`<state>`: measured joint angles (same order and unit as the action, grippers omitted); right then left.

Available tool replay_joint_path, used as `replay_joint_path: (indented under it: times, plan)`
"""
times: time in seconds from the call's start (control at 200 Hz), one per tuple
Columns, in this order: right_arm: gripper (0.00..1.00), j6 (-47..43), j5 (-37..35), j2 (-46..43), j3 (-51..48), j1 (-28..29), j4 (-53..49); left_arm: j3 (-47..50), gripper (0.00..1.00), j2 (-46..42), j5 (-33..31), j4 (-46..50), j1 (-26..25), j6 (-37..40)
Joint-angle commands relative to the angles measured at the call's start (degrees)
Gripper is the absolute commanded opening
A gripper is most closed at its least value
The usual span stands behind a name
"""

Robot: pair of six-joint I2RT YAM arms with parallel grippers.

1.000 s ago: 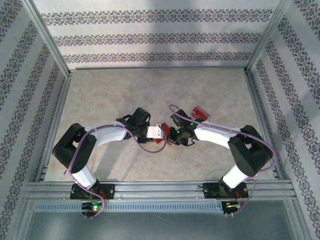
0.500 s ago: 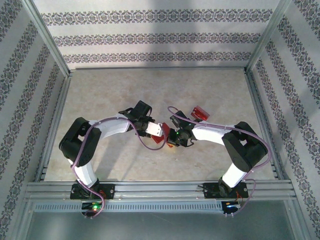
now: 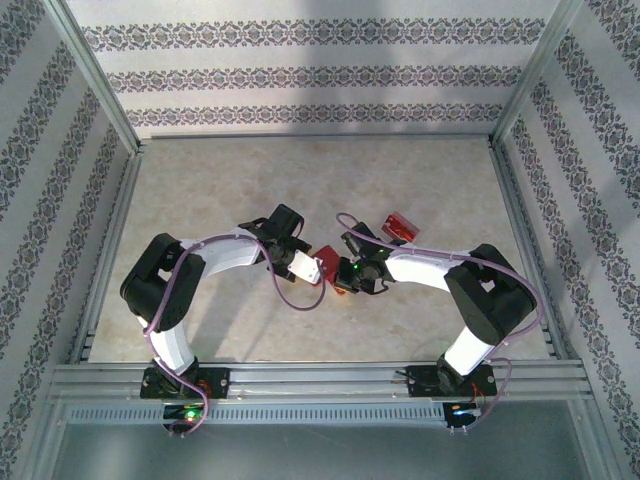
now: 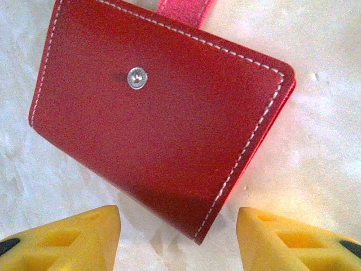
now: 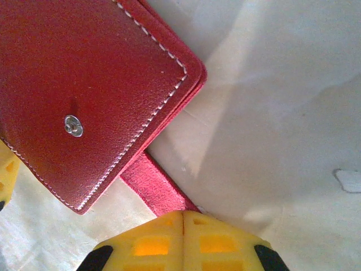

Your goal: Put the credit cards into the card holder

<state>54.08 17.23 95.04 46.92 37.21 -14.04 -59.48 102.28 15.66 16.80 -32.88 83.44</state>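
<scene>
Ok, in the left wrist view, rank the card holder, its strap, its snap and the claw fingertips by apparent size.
1. card holder, largest by far.
2. yellow fingertips, both alike; nearness inflates them, and the frame crops them.
3. strap, also cropped.
4. snap, smallest.

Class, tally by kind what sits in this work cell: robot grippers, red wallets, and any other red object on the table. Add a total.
Grippers: 2 (left gripper, right gripper)
Red card holder: 1
Small red object, likely cards, behind the right arm: 1
Total: 4
</scene>
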Motion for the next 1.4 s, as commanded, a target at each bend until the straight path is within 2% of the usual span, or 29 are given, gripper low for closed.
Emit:
replay_joint_path:
  times: [0.0, 0.195, 0.61, 0.735, 0.955, 1.204, 1.394]
  plan:
    - [0.00, -0.34, -1.24, 2.16, -2.27, -0.46, -1.99, -0.02, 0.57, -0.49, 0.88, 2.71, -0.11, 4.31]
    - [0.00, -0.21, -1.15, 1.73, -2.78, -0.46, -1.69, -1.05, 0.46, 1.39, 0.39, 1.21, -0.25, 4.80]
    - [0.00, -0.04, -1.54, 0.77, -3.31, -0.37, -1.69, 1.00, 0.13, 2.44, 4.22, -6.46, -0.29, 3.69]
    - [0.00, 0.26, -1.77, 0.50, -3.59, -0.38, -1.70, 2.47, 0.00, 2.48, 4.68, -10.06, -0.21, 2.29]
    - [0.00, 0.91, -1.61, -1.65, -3.41, 0.10, -2.08, 3.17, 0.00, 0.99, 6.48, -15.49, 0.62, -9.94]
    - [0.00, 1.52, -2.82, -9.71, -3.34, -0.50, -4.60, 5.42, 0.00, -4.10, 9.46, -16.71, 0.71, -25.60]
    - [0.00, 2.62, -4.05, -14.69, -4.13, -1.80, -4.96, 7.18, 0.00, -6.84, 11.07, -16.28, 0.71, -33.49]
